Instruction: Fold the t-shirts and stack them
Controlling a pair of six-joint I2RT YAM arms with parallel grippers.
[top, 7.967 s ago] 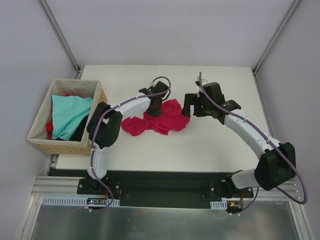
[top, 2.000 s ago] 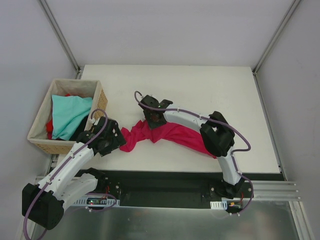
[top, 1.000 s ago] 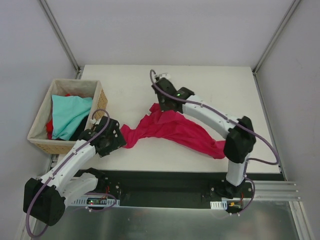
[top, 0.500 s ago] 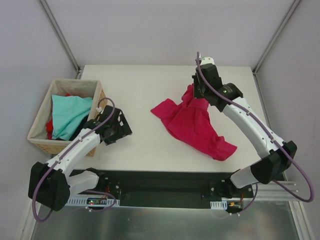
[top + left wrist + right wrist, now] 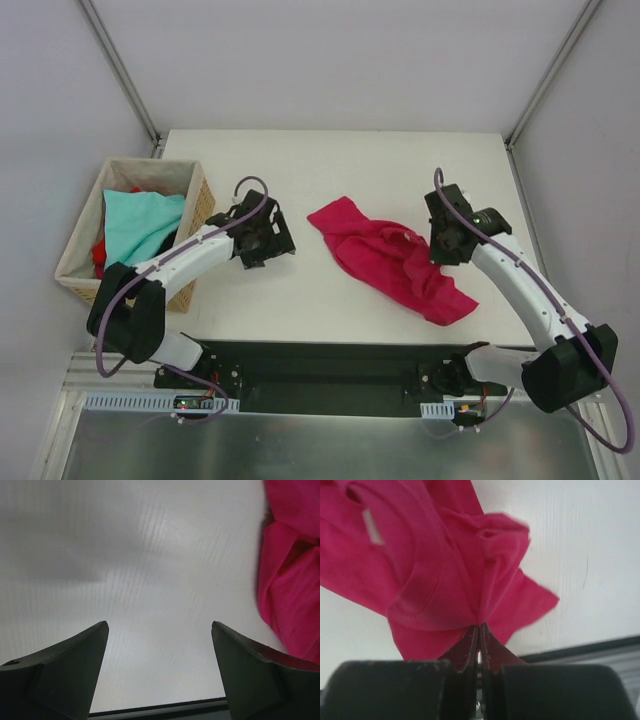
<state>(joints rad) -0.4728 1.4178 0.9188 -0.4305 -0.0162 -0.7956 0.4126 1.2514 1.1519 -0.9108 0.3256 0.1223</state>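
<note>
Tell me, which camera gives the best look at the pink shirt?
The top view: it shows the whole pink shirt, crumpled on the table. The right wrist view shows only a bunched part pinched in the right hand; the left wrist view catches just its edge.

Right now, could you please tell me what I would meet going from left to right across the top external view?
wicker basket → left gripper → crimson-magenta t-shirt. The right gripper overlaps the t-shirt, so I leave it out.
</note>
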